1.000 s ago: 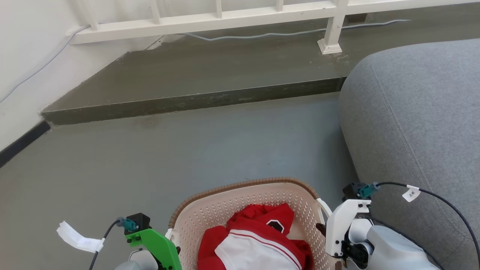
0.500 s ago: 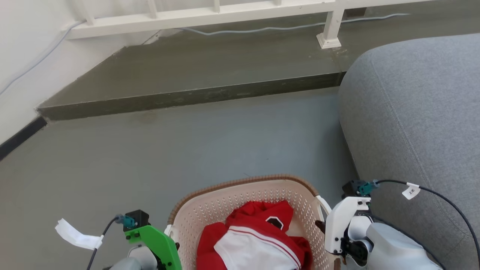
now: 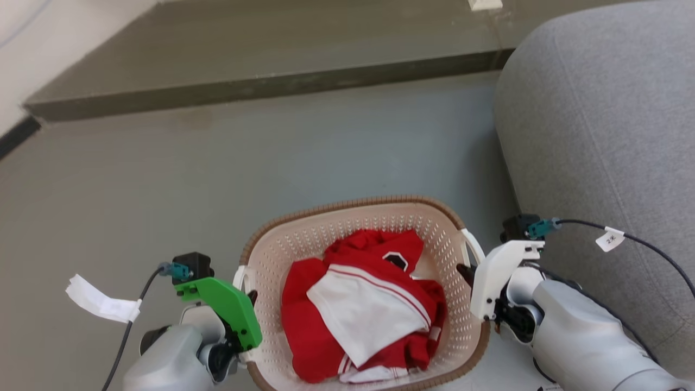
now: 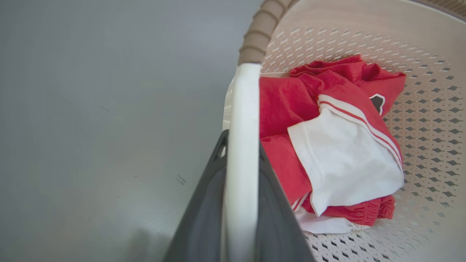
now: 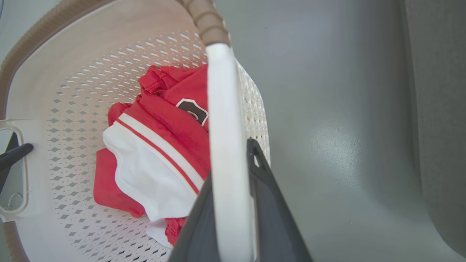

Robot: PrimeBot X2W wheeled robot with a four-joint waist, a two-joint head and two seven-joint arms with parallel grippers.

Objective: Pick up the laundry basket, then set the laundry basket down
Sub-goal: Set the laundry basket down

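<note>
The laundry basket [image 3: 353, 205], cream and perforated with a brown woven-look rim, sits low in the head view between my arms. A red and white garment [image 3: 364, 304] lies in it. My left gripper [image 3: 247, 297] is shut on the basket's left white handle [image 4: 242, 120]; in the left wrist view the dark fingers [image 4: 205, 207] press on either side of it. On the opposite side my right gripper [image 3: 465, 269] is shut on the right white handle [image 5: 224, 120], clamped between its fingers [image 5: 271, 207]. The left gripper's fingertips [image 5: 14, 154] show through the far handle in the right wrist view.
A grey sofa [image 3: 597, 108] stands close on the right of the basket. A raised dark step [image 3: 260, 81] crosses the far floor, with a white wall and black baseboard [image 3: 16, 136] at the far left. Grey floor [image 3: 163, 179] lies ahead and to the left.
The head camera has tilted down, so the whole picture has slid up and the railing has left the frame. Both grippers stay shut on the handles. The basket has moved a little with the grippers.
</note>
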